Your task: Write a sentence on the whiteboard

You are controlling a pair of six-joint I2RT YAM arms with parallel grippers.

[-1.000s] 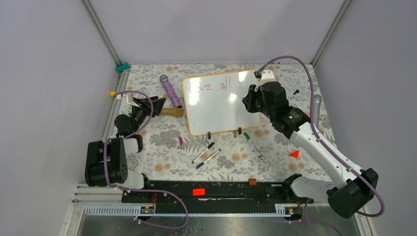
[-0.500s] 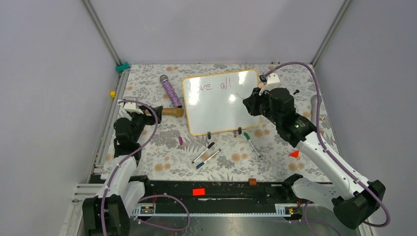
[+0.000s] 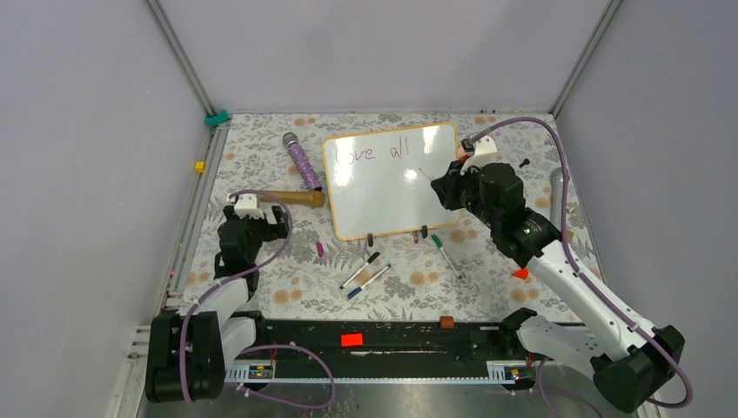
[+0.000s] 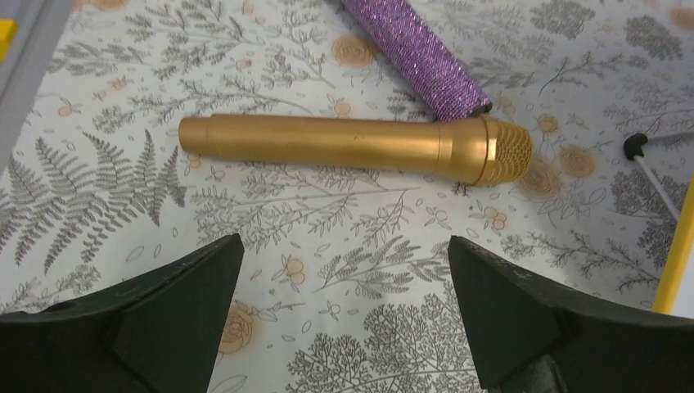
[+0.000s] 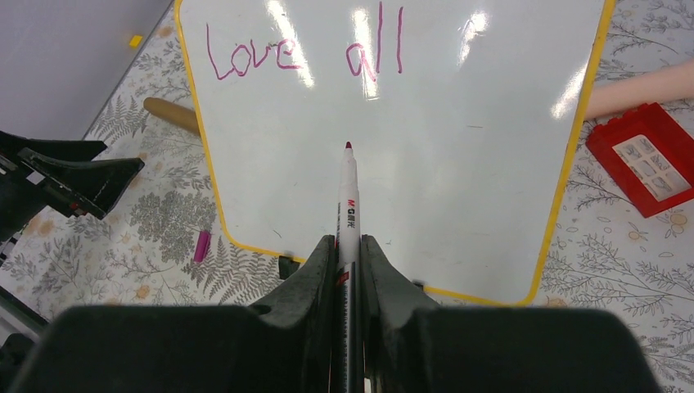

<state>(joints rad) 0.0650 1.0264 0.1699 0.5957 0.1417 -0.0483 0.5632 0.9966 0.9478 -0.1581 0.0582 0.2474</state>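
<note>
Right tool (image 5: 348, 246): jaws clamped tight on a marker (image 5: 347, 192). The barrel runs straight out between them, dark red tip forward. The tip sits over bare board, just nearer than the word "all". Cannot tell whether it touches the surface.

Whiteboard (image 3: 383, 200): flat on the counter (image 3: 287, 261), far middle, slightly skewed, two black clips on its near edge. The sentence (image 5: 303, 53) reads "Love all" so far, one line along the far edge. The rest of the board is blank.

Left tool (image 4: 344, 246): jaws spread wide, holding nothing, over the near left of the counter, well apart from the board. A gold microphone (image 4: 352, 147) lies just beyond it, and a purple microphone (image 4: 417, 53) is farther off.

Step in hand, as I read it: starting the second line. To do it well:
- Set the tip down lightly and begin far enough left that the next word fits under the first line.
- Match the letter size of the first line.
- Keep pressure even, because nothing pins the board and a heavy stroke may drag it across the cloth.
</note>
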